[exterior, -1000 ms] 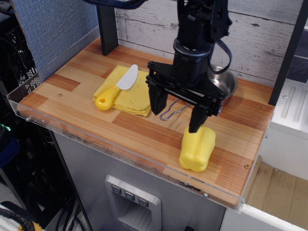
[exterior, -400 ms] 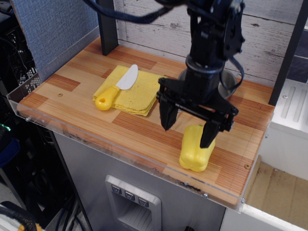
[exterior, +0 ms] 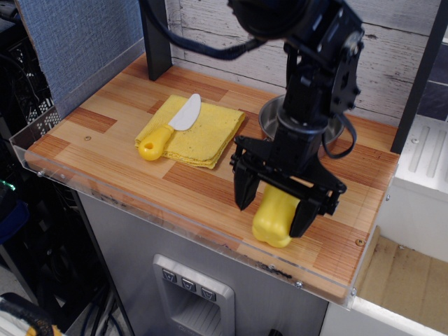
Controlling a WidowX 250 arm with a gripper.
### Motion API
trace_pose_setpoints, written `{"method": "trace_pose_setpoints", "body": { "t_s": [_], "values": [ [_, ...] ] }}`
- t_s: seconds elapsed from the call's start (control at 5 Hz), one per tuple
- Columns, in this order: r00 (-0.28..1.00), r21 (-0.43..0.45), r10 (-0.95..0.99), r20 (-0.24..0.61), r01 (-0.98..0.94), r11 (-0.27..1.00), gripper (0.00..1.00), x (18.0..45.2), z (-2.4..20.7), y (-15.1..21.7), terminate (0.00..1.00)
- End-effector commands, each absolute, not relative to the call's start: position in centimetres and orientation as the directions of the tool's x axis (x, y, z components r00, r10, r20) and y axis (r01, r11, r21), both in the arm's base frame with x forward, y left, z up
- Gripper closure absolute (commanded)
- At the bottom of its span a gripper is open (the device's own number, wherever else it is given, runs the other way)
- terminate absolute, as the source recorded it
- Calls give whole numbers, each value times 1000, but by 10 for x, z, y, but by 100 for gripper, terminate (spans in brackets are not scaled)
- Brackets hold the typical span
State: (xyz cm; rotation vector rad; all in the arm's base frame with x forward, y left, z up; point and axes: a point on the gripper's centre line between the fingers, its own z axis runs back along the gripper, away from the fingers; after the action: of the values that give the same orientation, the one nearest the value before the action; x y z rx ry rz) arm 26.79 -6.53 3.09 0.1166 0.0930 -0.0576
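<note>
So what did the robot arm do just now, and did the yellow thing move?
The end effector swung forward and down until its fingers stood on either side of the yellow pepper, which has shifted a little to the left and tilted. The knife, yellow cloth and metal bowl stayed put.

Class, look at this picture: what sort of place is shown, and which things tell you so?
Probably a toy kitchen counter set up for a robot: a wooden worktop with a plastic knife on a yellow cloth, a metal bowl, and the arm's tool around a yellow toy pepper.
</note>
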Motion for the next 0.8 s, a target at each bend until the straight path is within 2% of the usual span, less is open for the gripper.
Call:
{"method": "trace_pose_setpoints", "body": {
  "t_s": [0.0,0.2,0.4,0.6],
  "values": [
    [994,113,-60,-95,71,991,0,266,24,-74,0],
    [996,107,-48,-80,56,993,100,265,23,-76,0],
    [998,96,-44,-50,48,994,100,265,32,-73,0],
    [997,99,-77,21,74,992,100,265,50,-71,0]
  ]
}}
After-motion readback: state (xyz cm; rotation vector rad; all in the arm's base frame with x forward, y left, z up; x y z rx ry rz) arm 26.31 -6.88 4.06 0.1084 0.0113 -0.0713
